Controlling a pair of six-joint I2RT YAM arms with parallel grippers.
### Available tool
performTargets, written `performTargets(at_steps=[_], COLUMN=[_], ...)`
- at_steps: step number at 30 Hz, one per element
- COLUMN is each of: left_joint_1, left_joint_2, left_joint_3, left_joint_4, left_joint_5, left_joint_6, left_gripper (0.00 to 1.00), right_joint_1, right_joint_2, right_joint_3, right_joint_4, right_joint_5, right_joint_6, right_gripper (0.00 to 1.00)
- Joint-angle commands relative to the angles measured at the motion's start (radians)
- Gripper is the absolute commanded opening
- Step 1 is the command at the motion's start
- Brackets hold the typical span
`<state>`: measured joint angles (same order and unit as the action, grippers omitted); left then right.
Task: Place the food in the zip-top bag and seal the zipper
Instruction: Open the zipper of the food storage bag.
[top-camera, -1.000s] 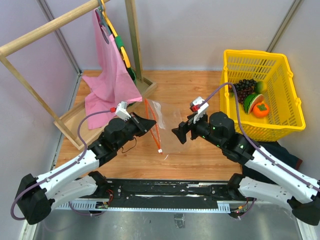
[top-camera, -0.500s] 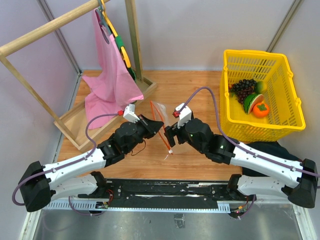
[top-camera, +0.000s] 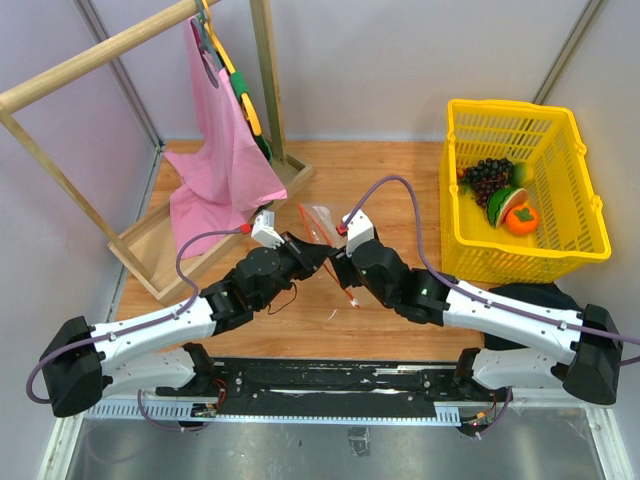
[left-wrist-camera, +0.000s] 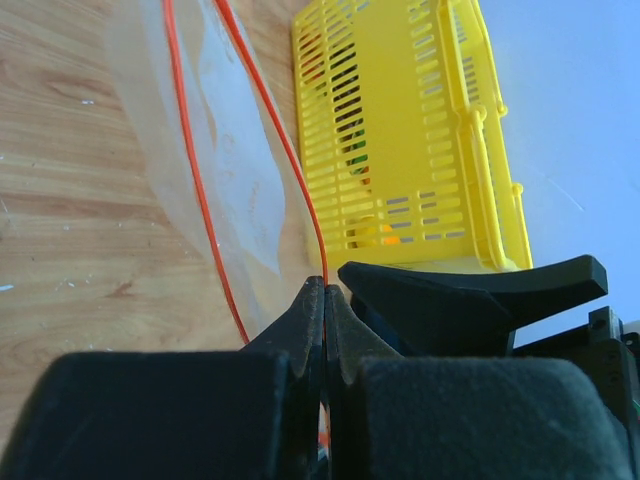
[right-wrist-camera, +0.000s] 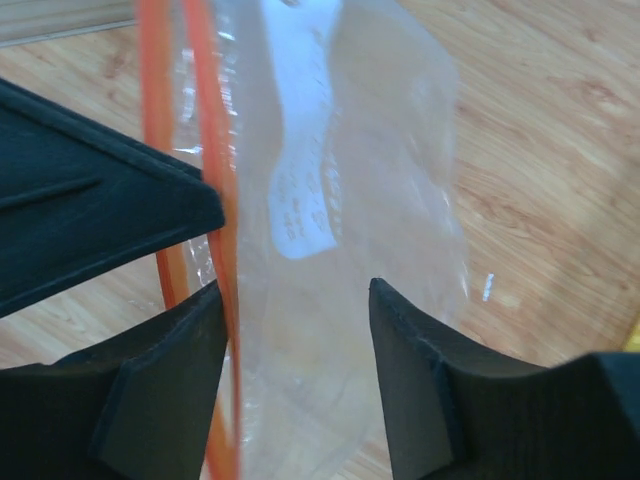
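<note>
No legible text, brand, number or sign appears in any view. The only printed surface is the white label (right-wrist-camera: 305, 200) on the clear zip-top bag (right-wrist-camera: 400, 230), which lies from centre toward 12 o'clock in the right wrist view. It carries faint grey lines of print near its lower end, too blurred and too small to read; the overhead and left wrist views add no readable marking.

Left pincer (top-camera: 324, 262) and right pincer (top-camera: 340, 270) crowd the zip-top bag (top-camera: 318, 220); open table (top-camera: 400, 190) reaches the yellow basket (top-camera: 482, 262).
</note>
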<state>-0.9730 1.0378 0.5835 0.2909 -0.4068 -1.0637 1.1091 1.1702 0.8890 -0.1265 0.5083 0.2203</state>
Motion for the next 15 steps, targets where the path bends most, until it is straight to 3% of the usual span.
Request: performTargets(at_steps=[1, 5, 12, 15], left_joint_1=[-0.015, -0.022, -0.028, -0.029], left_joint_2=[-0.004, 0.006, 0.001, -0.008], left_joint_3=[-0.001, -0.001, 0.004, 0.004], left_joint_4=[0.056, 0.063, 0.058, 0.044], left_joint_5=[-0.040, -0.039, -0.024, -0.010], left_joint_6=[-0.032, -0.038, -0.029, -0.028], left_gripper=[0.00, 0.00, 0.01, 0.09], right_joint_1=[0.029, 0.048, 0.052, 0.052], right_joint_2=[0.014, 0.041, 0.034, 0.020], right_joint_3=[0.017, 0.024, 0.018, 0.006], right_joint_4=[-0.010, -0.012, 0.000, 0.017], right_joint_5=[0.129, 0.180, 0.190, 0.185], right_joint_6=[-0.030, -0.062, -0.063, -0.056], right_gripper=[0.52, 0.39, 0.02, 0.01])
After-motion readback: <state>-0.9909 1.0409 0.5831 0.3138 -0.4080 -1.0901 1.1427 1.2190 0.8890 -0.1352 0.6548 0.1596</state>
